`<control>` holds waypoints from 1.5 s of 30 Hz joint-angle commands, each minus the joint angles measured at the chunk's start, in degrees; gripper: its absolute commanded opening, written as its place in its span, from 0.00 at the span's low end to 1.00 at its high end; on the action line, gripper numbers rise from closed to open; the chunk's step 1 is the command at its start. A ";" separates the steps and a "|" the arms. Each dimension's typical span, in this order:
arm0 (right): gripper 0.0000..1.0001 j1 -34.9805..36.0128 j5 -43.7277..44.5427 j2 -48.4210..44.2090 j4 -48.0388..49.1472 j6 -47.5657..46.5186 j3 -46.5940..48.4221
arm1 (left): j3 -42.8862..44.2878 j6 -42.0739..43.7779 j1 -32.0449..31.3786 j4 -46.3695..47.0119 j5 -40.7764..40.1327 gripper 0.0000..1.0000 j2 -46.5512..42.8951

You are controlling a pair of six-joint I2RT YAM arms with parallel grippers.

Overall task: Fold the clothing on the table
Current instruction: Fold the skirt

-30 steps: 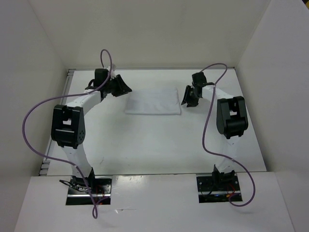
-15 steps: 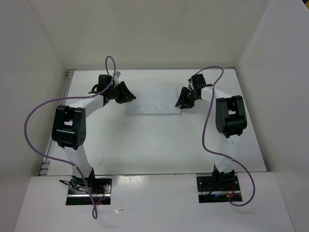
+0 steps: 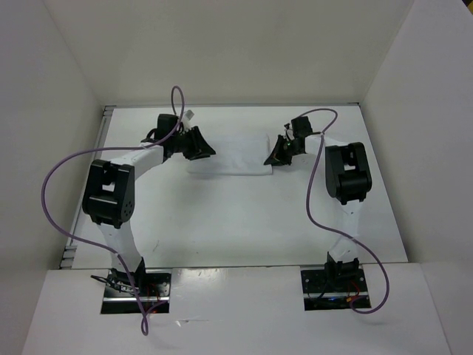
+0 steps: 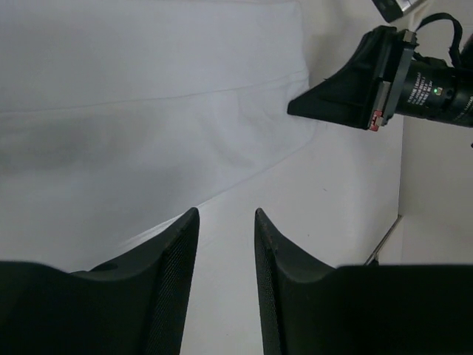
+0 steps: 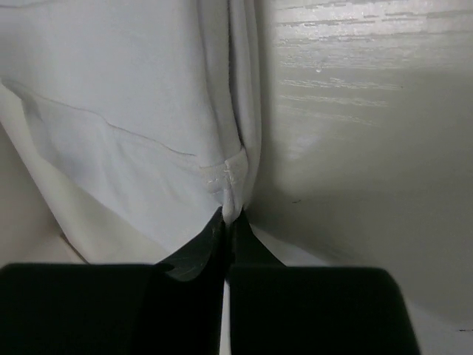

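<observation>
You see the thin white fabric clothing (image 3: 233,154) lying flat as a wide rectangle near the far edge of the glossy white counter (image 3: 236,222), about midway between its left and right edges. Your black left gripper (image 3: 203,148) sits at the clothing's left end, and your black right gripper (image 3: 273,157) at its right end. A purple cable (image 3: 43,200) loops off each arm.

The clothing (image 3: 229,154) is thin, soft white cloth with a stitched hem. The table (image 3: 236,214) is smooth and shiny white, with a thin metal edge (image 3: 68,255). The left gripper (image 4: 225,222) has dull black plastic fingers (image 4: 171,288) with tiny bumps.
</observation>
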 commanded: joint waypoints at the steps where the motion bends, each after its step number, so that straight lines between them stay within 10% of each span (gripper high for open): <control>1: 0.00 0.01 0.12 -1.62 1.70 3.35 -2.88 | 4.52 3.27 -3.06 -1.89 4.01 0.43 1.83; 11: 0.00 0.01 10.06 -12.27 -7.19 2.93 -12.99 | 0.57 2.58 -10.97 -4.88 4.97 0.37 3.23; 22: 0.00 0.01 8.74 -12.27 -5.95 1.88 -14.22 | 2.15 -0.84 -16.25 -5.51 -7.32 0.09 7.36; 45: 0.00 0.01 8.22 -12.97 -7.00 0.82 -14.76 | 11.73 -3.48 -16.78 -10.77 -14.97 0.04 15.72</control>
